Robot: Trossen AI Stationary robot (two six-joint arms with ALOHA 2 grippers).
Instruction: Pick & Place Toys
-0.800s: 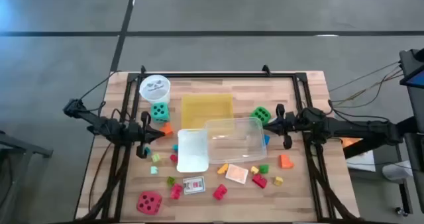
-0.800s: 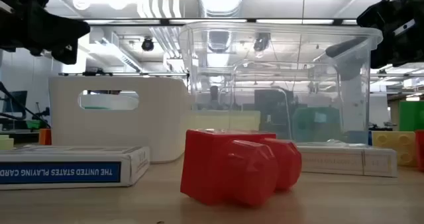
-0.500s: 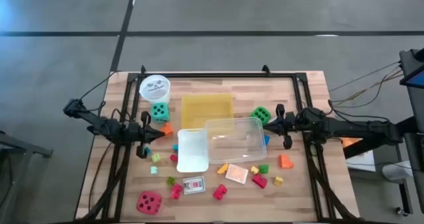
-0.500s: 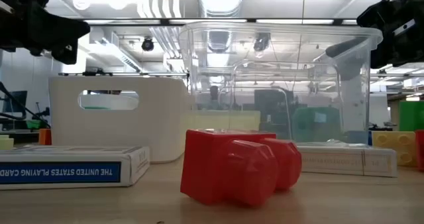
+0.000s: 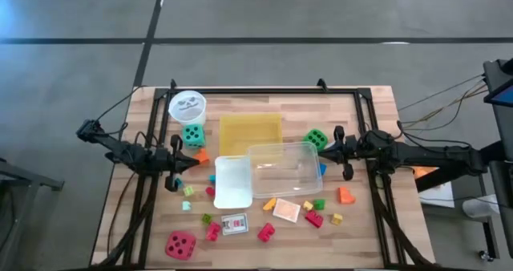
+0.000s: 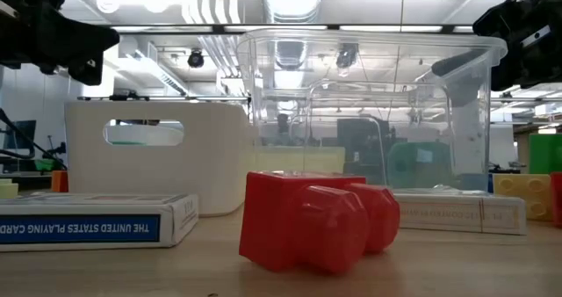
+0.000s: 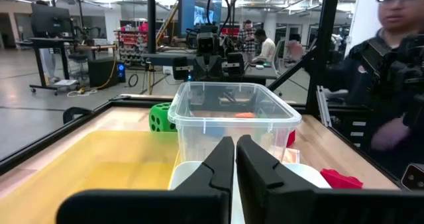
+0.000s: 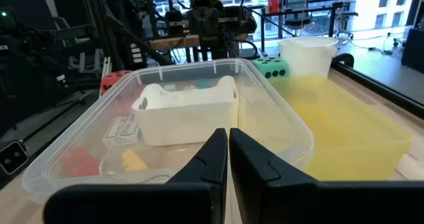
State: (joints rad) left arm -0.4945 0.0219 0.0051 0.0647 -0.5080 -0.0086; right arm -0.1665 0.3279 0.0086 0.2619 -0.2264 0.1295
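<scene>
a: clear plastic box [image 5: 281, 169] in the middle of the wooden table [image 5: 369, 111], and as far as i can see from above it holds nothing yet. same for the yellow tray [image 5: 250, 132] behind it and the white bin [image 5: 232, 181] touching its left side.

b: so nothing sorted?

a: that's my read. the toys all lie loose on the table. the red die [image 5: 180, 244] sits at the front left corner, the teal die [image 5: 192, 134] just in front of the white cup [image 5: 187, 105], the green die [image 5: 315, 138] to the right of the tray.

b: and the small blocks?

a: scattered along the front. a red block [image 6: 316, 220] lies right before the low camera, an orange block [image 5: 345, 195] sits off to the front right, and more red, yellow and green ones lie between. one card pack [image 5: 234, 224] lies in front of the white bin, another pack [image 5: 286, 211] in front of the clear box.

b: the arms?

a: the left gripper [image 5: 178, 165] hangs at the left side, beside the teal die, fingers pressed together on nothing. the right gripper [image 5: 334, 148] hangs at the right side, just by the green die and the box's right end, also closed and empty.

b: so the job is at its very start.

a: i'd judge so: every toy needs picking, and which container they go to i can't tell. a person [image 7: 387, 85] stands beyond the table's front edge in the left wrist view.
</scene>
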